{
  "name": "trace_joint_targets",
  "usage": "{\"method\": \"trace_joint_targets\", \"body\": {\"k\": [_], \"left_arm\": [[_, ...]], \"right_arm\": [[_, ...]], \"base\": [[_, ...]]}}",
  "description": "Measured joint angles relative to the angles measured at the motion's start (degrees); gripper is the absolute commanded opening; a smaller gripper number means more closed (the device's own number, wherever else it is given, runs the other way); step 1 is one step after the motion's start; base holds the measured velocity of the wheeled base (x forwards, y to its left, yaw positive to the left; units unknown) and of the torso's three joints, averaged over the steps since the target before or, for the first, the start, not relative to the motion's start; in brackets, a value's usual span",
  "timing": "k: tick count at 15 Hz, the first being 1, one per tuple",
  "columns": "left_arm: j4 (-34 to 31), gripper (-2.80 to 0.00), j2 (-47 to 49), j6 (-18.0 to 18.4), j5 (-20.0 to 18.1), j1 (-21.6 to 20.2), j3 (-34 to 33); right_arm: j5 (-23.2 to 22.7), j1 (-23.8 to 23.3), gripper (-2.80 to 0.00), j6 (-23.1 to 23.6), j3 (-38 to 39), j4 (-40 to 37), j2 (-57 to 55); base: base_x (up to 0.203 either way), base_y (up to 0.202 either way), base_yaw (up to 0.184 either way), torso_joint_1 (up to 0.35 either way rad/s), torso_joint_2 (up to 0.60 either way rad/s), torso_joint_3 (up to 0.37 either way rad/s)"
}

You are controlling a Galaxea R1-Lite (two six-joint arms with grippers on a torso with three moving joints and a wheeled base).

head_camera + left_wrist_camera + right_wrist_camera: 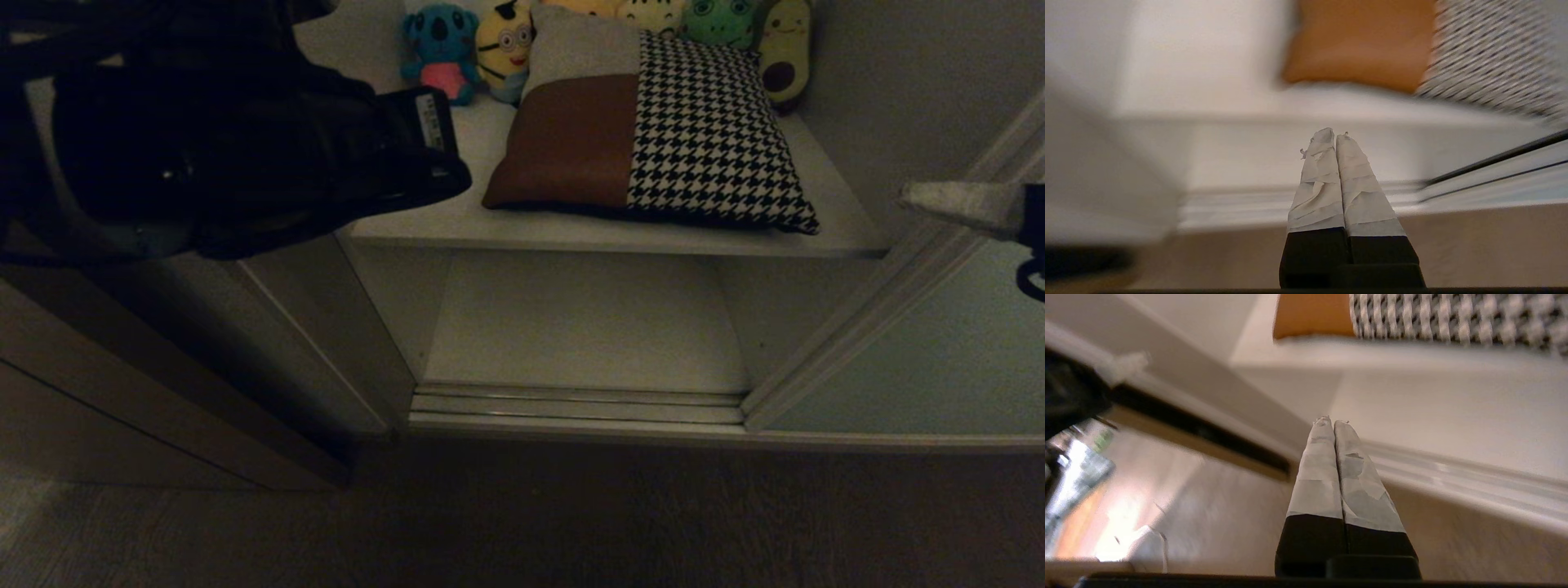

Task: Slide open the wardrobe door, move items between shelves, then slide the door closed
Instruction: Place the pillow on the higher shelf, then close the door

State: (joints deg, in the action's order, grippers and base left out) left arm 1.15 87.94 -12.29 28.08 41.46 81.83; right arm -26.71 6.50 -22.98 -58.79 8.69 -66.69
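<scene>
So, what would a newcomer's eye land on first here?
Probably the patchwork cushion, rust-brown, grey and houndstooth, lying on the upper shelf of the open wardrobe, with a row of plush toys behind it. The compartment below holds nothing. The left gripper, jaws shut and holding nothing, points toward the wardrobe from outside it.

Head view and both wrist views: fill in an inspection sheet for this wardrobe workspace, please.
Surface: upper shelf carries the cushion and toys; lower shelf bare.
Job's things: sliding wardrobe door slid to the right, opening exposed; patchwork cushion, rust-brown, grey and houndstooth, lies flat on the upper shelf; no folded garments seen.
Clutter: plush toys in a row behind the cushion.
Grippers: left gripper shut, empty, in front of the shelves; right gripper shut, empty, near the door track.
Cables: a black loop at the right edge.
Surroundings: brown wooden side panel on the left, dark floor.
</scene>
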Motion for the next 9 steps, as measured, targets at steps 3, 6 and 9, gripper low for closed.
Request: {"method": "trace_joint_targets", "body": {"k": [3, 6, 9], "left_arm": [[0.57, -2.8, -6.36, 0.17, 2.53, -4.07, -11.34], [2.91, -2.8, -13.73, 0.68, 6.66, -8.25, -23.48], [4.41, -2.8, -21.44, 0.75, 7.53, -13.88, -34.08]], "right_arm": [[0.76, -0.26, -2.8, 1.99, 4.1, -5.15, 8.31], [1.97, -0.64, -2.8, 2.16, 8.49, -9.52, 17.95], [2.53, -0.77, -2.8, 2.1, 14.11, -12.21, 27.78]], "base": [[0.0, 0.0, 0.0, 0.0, 0.0, 0.0], [0.0, 0.0, 0.0, 0.0, 0.0, 0.0], [0.0, 0.0, 0.0, 0.0, 0.0, 0.0]]}}
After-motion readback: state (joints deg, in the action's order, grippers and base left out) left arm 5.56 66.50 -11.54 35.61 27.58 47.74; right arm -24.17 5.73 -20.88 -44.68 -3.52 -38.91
